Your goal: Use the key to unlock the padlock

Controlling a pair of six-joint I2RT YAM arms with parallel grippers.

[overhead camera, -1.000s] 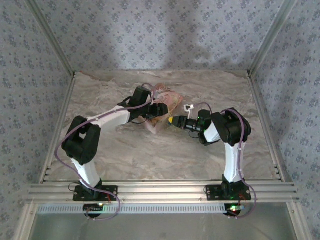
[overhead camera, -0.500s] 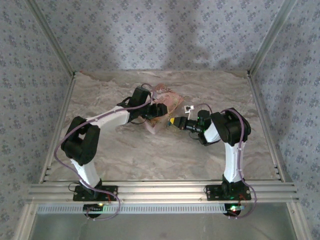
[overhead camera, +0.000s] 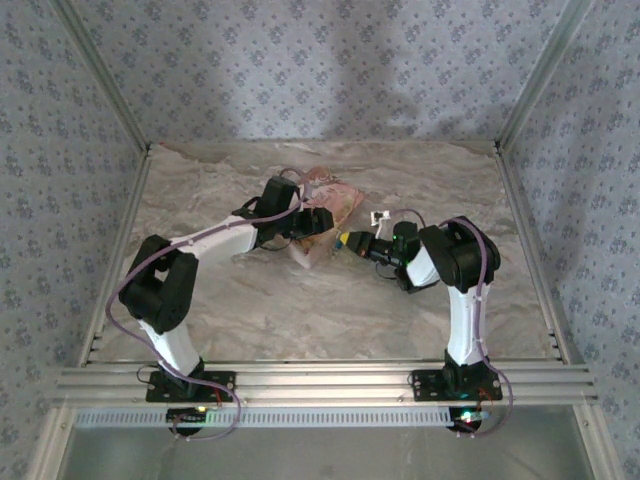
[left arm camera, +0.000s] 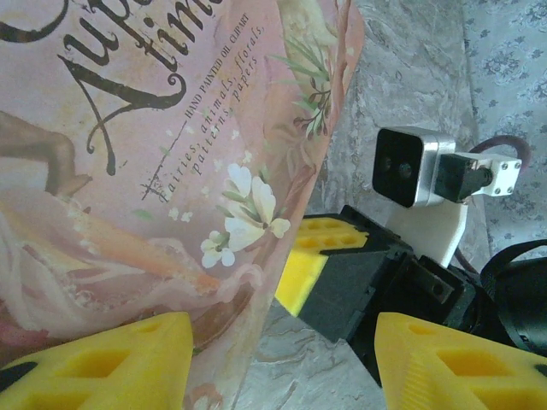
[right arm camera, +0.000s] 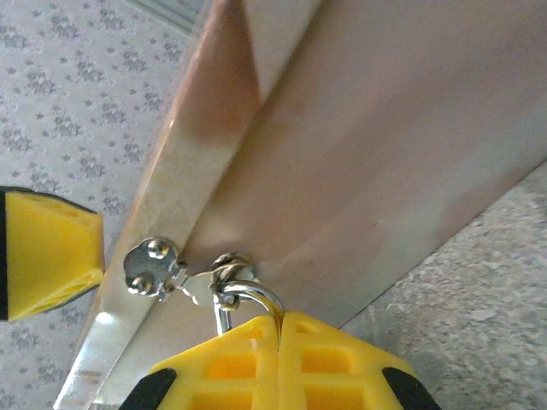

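pink box (left arm camera: 128, 171), "HAND PAINTED OIL CLIPART", "fairies, animals, florals"

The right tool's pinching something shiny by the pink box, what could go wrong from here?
1. The right tool is shut on a thin silvery wire loop beside the small metal clasp of the flat pink illustrated box; the left tool is open, so a tug may drag the box.
2. The loop is held only at the tip and might slip.
3. The tools sit close and could collide.
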